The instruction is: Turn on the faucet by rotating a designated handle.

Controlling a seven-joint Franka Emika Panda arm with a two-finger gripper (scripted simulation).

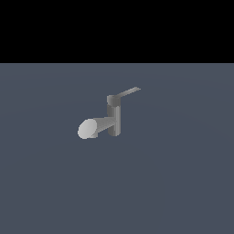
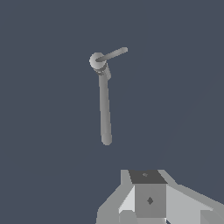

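Floor (image 1: 183, 183): flat slate-grey plane, black void beyond its far edge.

Faucet (image 1: 114, 119) stands mid-floor; spout (image 1: 91, 128) runs toward 8 o'clock in the exterior view.

Handle (image 1: 128, 92) projects from the cap toward 2 o'clock, untouched.

Gripper (image 2: 148, 201) is well apart from the faucet; fingertips at the bottom of the wrist view, but spread or pressed together, cannot tell.

Judgement: approach the lever's free end, push sideways for most leverage.

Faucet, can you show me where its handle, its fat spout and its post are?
handle (image 1: 129, 92), exterior view, middle of the thin flat lever bar.
spout (image 1: 87, 128), exterior view, its round light-grey end.
post (image 1: 114, 119), exterior view, middle of the faucet's upright cylinder.
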